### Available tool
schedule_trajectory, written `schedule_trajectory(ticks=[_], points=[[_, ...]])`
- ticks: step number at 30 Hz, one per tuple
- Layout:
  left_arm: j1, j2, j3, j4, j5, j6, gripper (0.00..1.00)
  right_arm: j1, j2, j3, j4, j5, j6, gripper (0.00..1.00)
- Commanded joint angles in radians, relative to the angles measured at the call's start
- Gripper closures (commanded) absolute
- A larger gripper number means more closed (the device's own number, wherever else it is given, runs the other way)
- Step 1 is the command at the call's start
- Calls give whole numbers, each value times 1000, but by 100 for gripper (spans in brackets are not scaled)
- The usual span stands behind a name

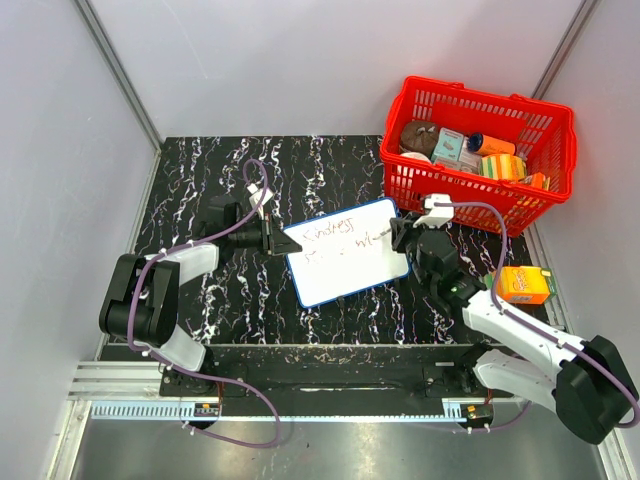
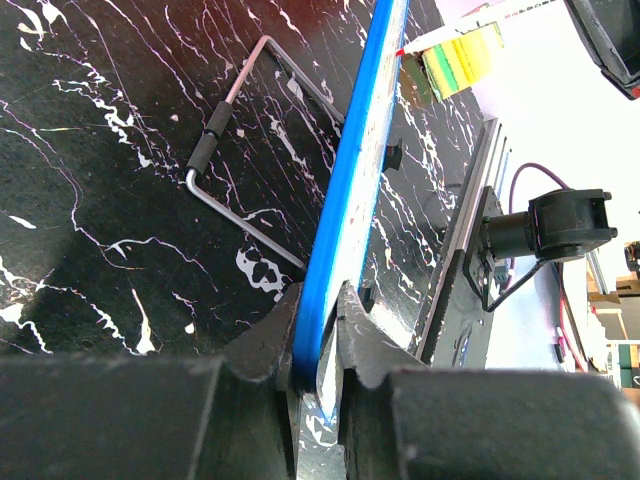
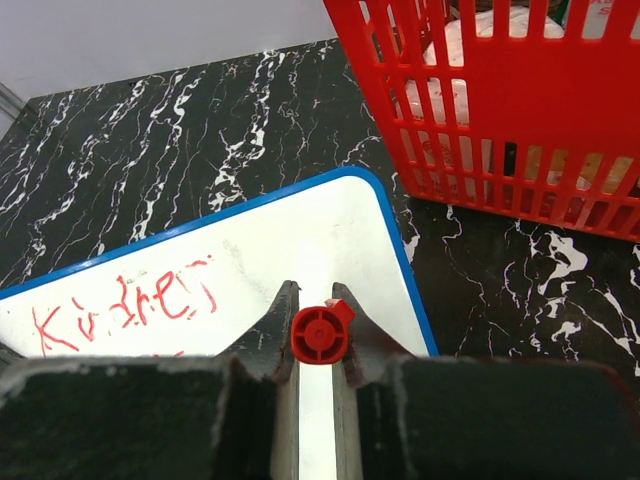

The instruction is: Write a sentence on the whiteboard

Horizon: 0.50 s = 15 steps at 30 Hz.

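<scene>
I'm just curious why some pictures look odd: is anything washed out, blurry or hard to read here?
Top view: evenly lit, yet the red writing on the whiteboard is small. Left wrist view: upper right corner washed out white; left hand dark. Right wrist view: writing sharp, right hand soft-edged.

You can see a red plastic basket (image 1: 455, 195) at the far right of the black marble desk (image 1: 200, 170), full of small packs. A small orange box (image 1: 523, 284) sits near its front side. A bent grey wire (image 2: 207, 148) sticks out from the back of the whiteboard.
</scene>
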Motion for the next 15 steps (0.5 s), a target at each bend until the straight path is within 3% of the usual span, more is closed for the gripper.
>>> schedule_trajectory(ticks=[1, 15], points=[[5, 38, 5, -18, -285, 177, 100, -22, -3, 14, -27, 68, -10, 100], [4, 36, 4, -18, -285, 177, 100, -32, -63, 20, -11, 65, -25, 100]])
